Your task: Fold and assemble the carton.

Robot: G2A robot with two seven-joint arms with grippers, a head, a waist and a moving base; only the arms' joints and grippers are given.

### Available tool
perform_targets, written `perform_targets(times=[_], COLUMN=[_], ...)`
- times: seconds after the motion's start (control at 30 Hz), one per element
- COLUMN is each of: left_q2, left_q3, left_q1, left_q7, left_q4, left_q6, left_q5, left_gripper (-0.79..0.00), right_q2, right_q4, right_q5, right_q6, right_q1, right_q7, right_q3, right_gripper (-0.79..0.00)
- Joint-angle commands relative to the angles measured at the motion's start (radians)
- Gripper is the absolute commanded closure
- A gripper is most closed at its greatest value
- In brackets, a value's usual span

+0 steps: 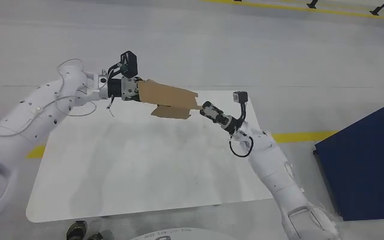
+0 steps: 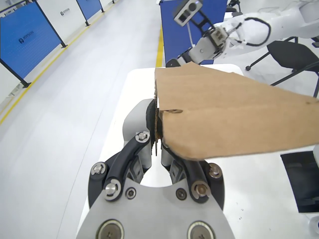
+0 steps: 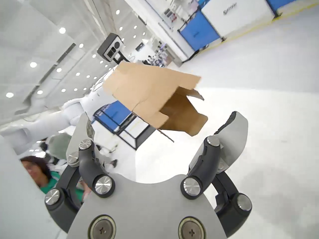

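Left gripper [image 2: 157, 128]: fingers clamped on one end edge of the partly opened cardboard carton [image 1: 169, 96] | carton: held in the air over the white counter [image 1: 150, 174], one lower flap hanging open | right gripper [image 3: 159, 123]: fingers spread wide, holding nothing, just beside the carton's far end

Brown carton [image 1: 168, 96], partly opened, aloft

matt corrugated cardboard carton [image 1: 168, 95]; smooth, faintly glossy table [image 1: 132, 174], perhaps laminate.
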Motion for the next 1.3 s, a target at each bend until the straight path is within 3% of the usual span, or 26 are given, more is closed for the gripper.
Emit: perform_targets(times=[0.0, 0.17, 0.3, 0.57, 0.73, 0.8, 1.03, 1.27], left_q2=[0.006, 0.014, 0.016, 0.016, 0.018, 0.019, 0.023, 0.023], left_q3=[0.004, 0.013, 0.019, 0.032, 0.035, 0.035, 0.035, 0.051], left_q1=[0.001, 0.001, 0.0, -0.006, -0.008, -0.009, -0.009, -0.013], left_q7=[0.042, 0.104, 0.136, 0.174, 0.214, 0.231, 0.289, 0.316], left_q4=[-0.008, -0.012, -0.011, -0.015, -0.014, -0.013, -0.011, -0.017], left_q6=[0.0, 0.0, 0.0, 0.0, 0.0, 0.0, 0.0, 0.0], left_q5=[0.037, 0.084, 0.104, 0.128, 0.151, 0.163, 0.198, 0.227], left_gripper=[0.0, 0.0, 0.0, 0.0, 0.0, 0.0, 0.0, 0.0], right_q2=[0.0, -0.004, -0.007, -0.031, -0.055, -0.063, -0.079, -0.096], right_q4=[0.06, 0.091, 0.102, 0.184, 0.258, 0.288, 0.364, 0.372], right_q5=[0.253, 0.467, 0.489, 0.523, 0.546, 0.565, 0.565, 0.566], right_q6=[0.04, 0.205, 0.281, 0.388, 0.426, 0.436, 0.428, 0.457], right_q1=[0.052, 0.117, 0.139, 0.197, 0.24, 0.253, 0.27, 0.273], right_q7=[0.245, 0.422, 0.498, 0.605, 0.643, 0.653, 0.644, 0.674], right_q3=[-0.019, -0.041, -0.049, -0.096, -0.127, -0.126, -0.103, -0.095], right_gripper=[-0.785, -0.693, -0.653, -0.413, -0.425, -0.566, -0.68, -0.68])
